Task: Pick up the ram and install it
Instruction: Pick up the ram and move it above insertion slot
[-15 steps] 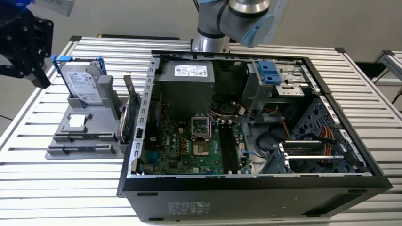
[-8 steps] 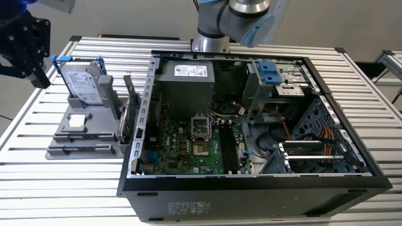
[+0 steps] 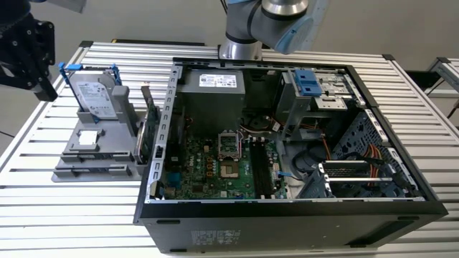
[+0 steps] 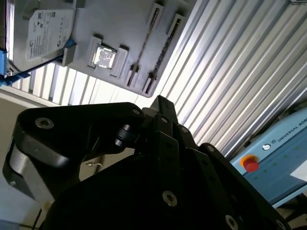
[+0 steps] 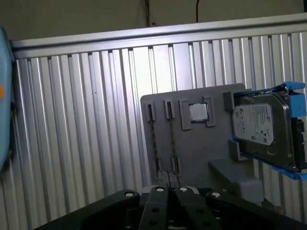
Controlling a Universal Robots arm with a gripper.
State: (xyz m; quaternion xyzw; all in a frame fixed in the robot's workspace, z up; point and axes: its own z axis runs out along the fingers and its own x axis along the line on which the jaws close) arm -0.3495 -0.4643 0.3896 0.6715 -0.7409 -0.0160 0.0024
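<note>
The ram (image 5: 171,140) shows as a thin strip seen edge-on, standing in a slot of the grey holder (image 5: 192,153) near its end away from the hard drive. The second wrist view shows the ram (image 4: 165,45) as a dark thin line in the same slot. My black gripper (image 3: 40,80) hangs high over the table at the exterior view's far left, above and apart from the holder (image 3: 107,161). Its fingers (image 5: 159,192) meet tip to tip, so the gripper (image 5: 169,190) is shut with nothing in it.
An open computer case (image 3: 287,209) fills the middle of the slatted table, its motherboard (image 3: 215,166) exposed with long memory slots (image 3: 259,169). On the holder stand a silver hard drive (image 3: 97,94) in a blue frame, a square chip (image 3: 87,138) and a green card (image 3: 152,126) on edge.
</note>
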